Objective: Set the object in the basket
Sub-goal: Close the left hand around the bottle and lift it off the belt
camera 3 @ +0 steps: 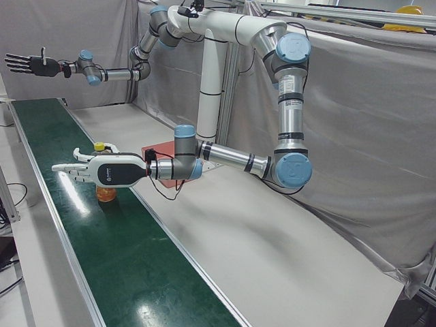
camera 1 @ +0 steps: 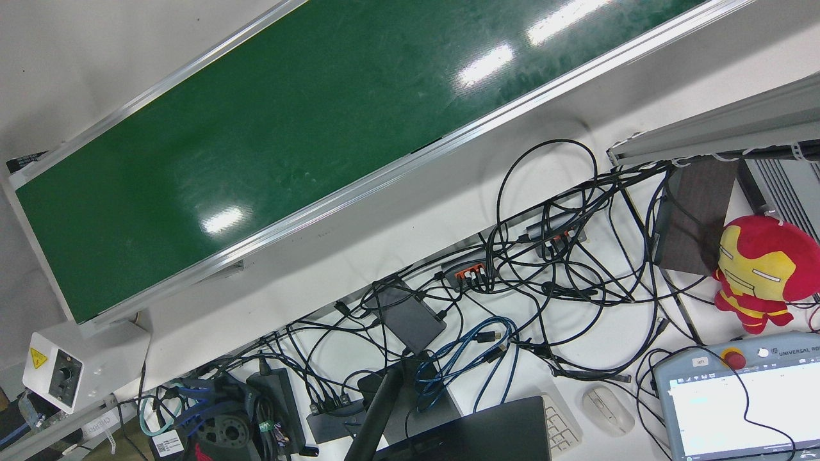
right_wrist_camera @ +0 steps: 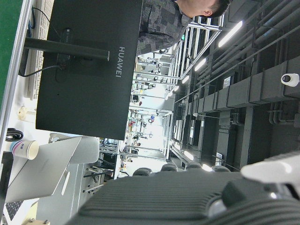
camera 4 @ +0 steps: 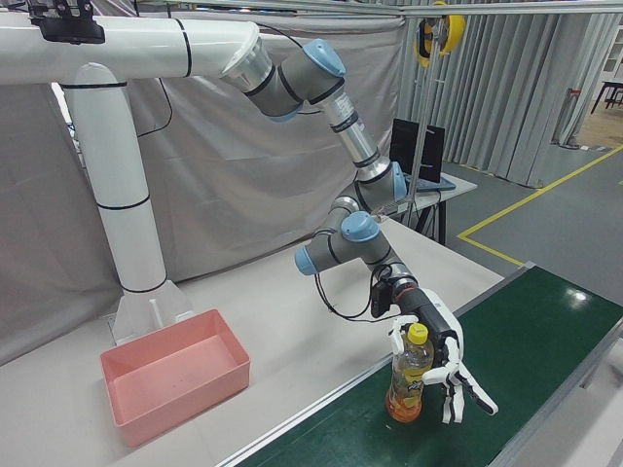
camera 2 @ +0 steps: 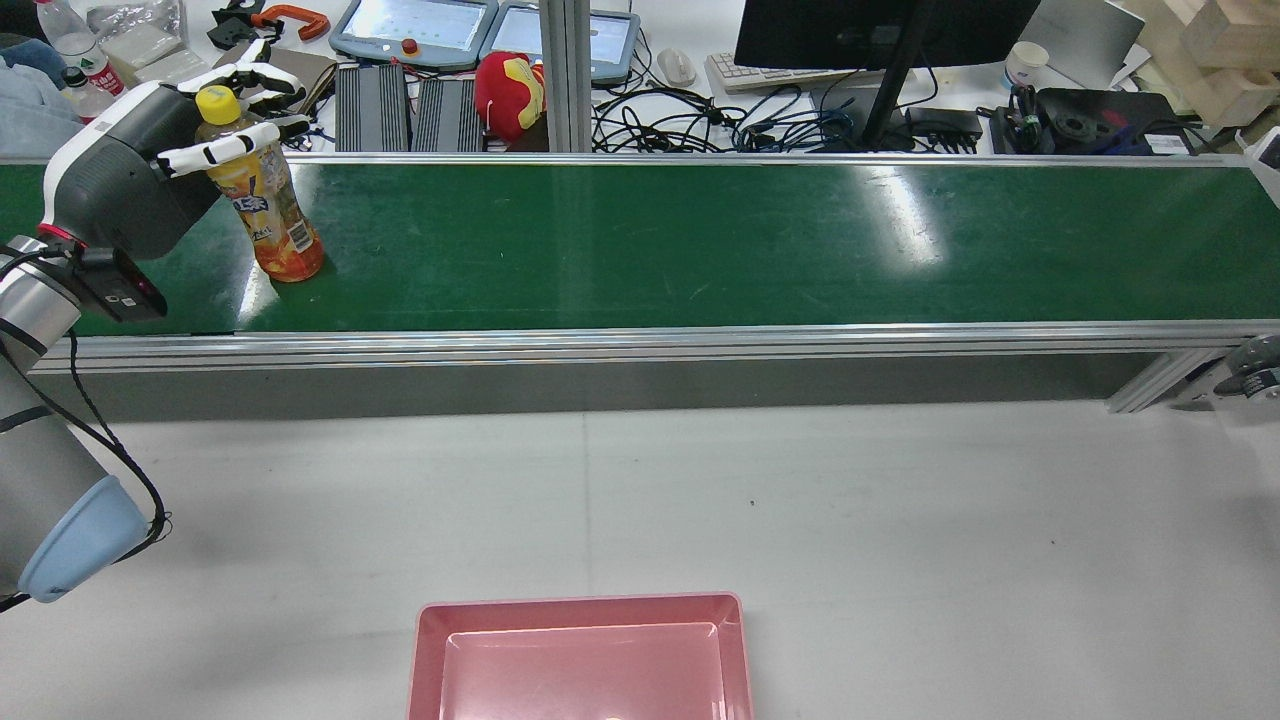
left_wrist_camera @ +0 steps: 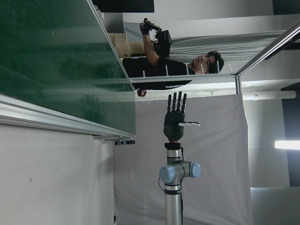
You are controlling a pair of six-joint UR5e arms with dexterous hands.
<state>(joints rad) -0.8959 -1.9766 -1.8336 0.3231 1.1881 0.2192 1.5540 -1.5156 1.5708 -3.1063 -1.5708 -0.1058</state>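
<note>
Fingers of the left hand (camera 2: 215,130) are around the upper part of the bottle (camera 2: 262,193) at the upper left of the rear view, one white finger lying across its neck just under the yellow cap; the bottle stands upright on the green conveyor belt (camera 2: 700,240), its base on the belt, and I cannot tell whether the fingers press on it. Low in that same view, at the bottom centre, the pink basket (camera 2: 580,610) sits on the white tabletop (camera 2: 900,500), well apart from the bottle. The left-front view shows the left hand at centre left, fingers stretched flat and apart above the belt with the bottle's cap and orange base peeking out behind it, while the right hand (camera 3: 27,65) hangs at the upper left, black, fingers fanned out and holding nothing. The right-front view, lower right, shows the bottle upright with the white fingers on both sides of it. The left hand view gives only the right hand, centre frame, open with fingers straight. The front view shows an empty stretch of belt. The step in hand looks like the grasp itself; the next move calls for lifting the bottle and carrying it across the tabletop to the basket.
</note>
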